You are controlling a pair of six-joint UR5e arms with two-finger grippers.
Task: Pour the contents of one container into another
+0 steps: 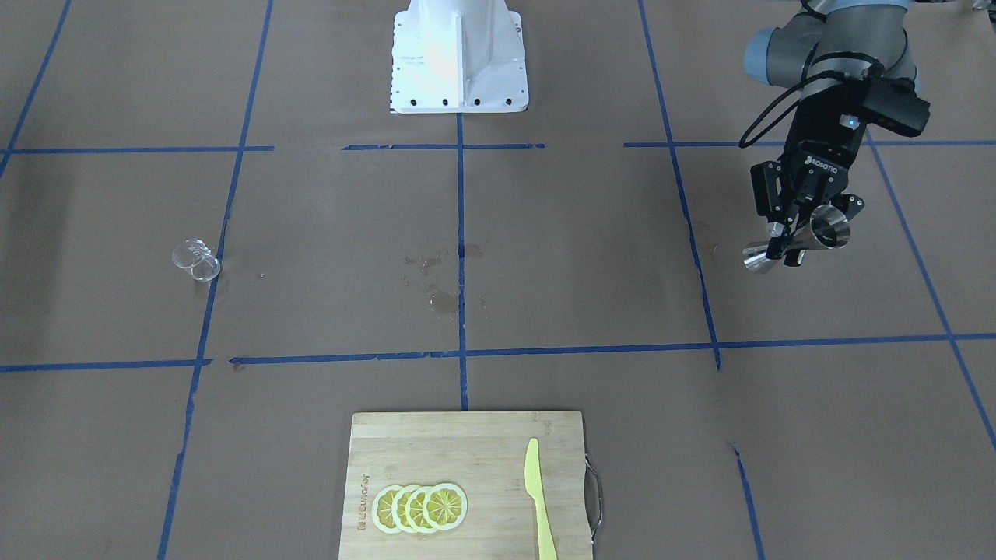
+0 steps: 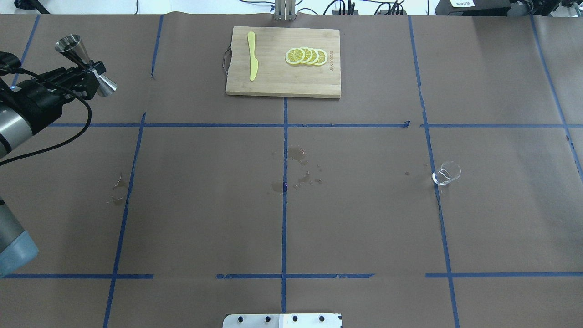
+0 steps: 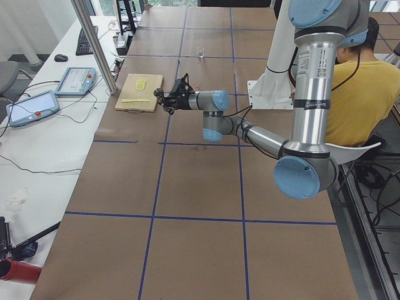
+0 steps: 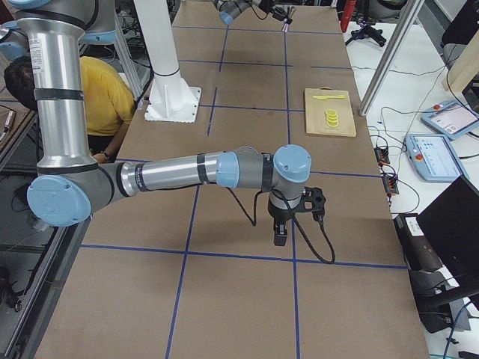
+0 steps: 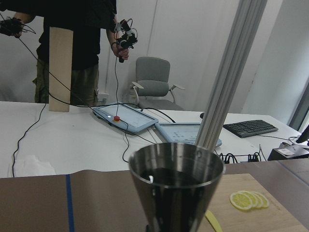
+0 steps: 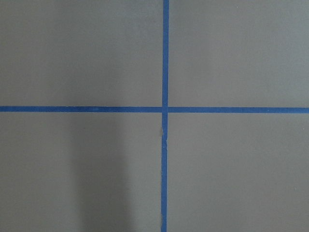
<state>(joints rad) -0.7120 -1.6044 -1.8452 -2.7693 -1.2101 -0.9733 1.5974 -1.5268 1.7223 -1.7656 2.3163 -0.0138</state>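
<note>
My left gripper (image 1: 786,237) is shut on the narrow waist of the steel jigger (image 1: 800,239), holding it in the air over the table's left part. In the overhead view the jigger (image 2: 84,64) lies tilted across the gripper (image 2: 89,73). The left wrist view looks at the jigger's upper cone (image 5: 176,186), whose inside is dark. The clear glass cup (image 1: 196,260) stands alone on a blue tape line on the right side of the table (image 2: 446,173). My right gripper (image 4: 281,238) points down over the table, far from the cup; I cannot tell if it is open.
A wooden cutting board (image 2: 273,84) with lemon slices (image 2: 306,56) and a yellow knife (image 2: 252,55) lies at the far edge. Wet spots (image 2: 298,166) mark the paper near the centre. The white robot base (image 1: 459,54) stands at the near edge. An operator in yellow (image 3: 365,94) sits beside it.
</note>
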